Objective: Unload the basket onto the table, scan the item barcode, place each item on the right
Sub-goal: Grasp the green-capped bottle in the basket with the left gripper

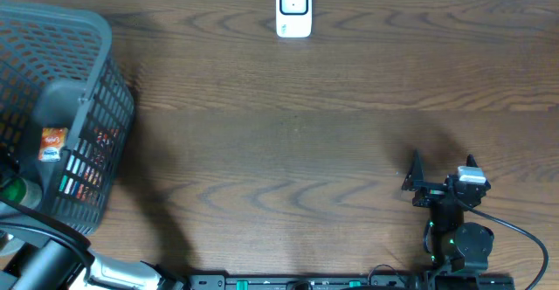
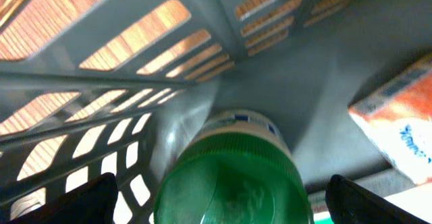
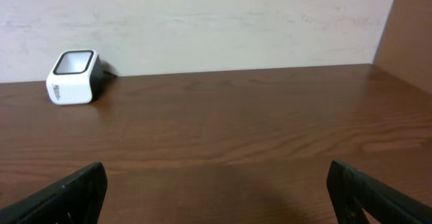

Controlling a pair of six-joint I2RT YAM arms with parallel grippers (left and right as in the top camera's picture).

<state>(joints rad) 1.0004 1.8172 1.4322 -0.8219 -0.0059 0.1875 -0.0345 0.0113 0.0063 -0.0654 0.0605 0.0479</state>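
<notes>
A grey plastic basket [image 1: 103, 89] sits at the left of a wooden tabletop [image 1: 288, 150]. Inside it, the left claw [image 2: 233, 202] is spread wide around a green-capped bottle [image 2: 236, 150], apparently not touching it. An orange carton [image 2: 398, 126] lies just right of the bottle. The white barcode scanner [image 1: 293, 9] stands at the far edge, centre. The right claw [image 1: 444, 161], near right, is wide open and empty. The smooth round cap could slip as the fingers close, or a finger could snag the basket wall. The blurred label may face away from the scanner.
</notes>
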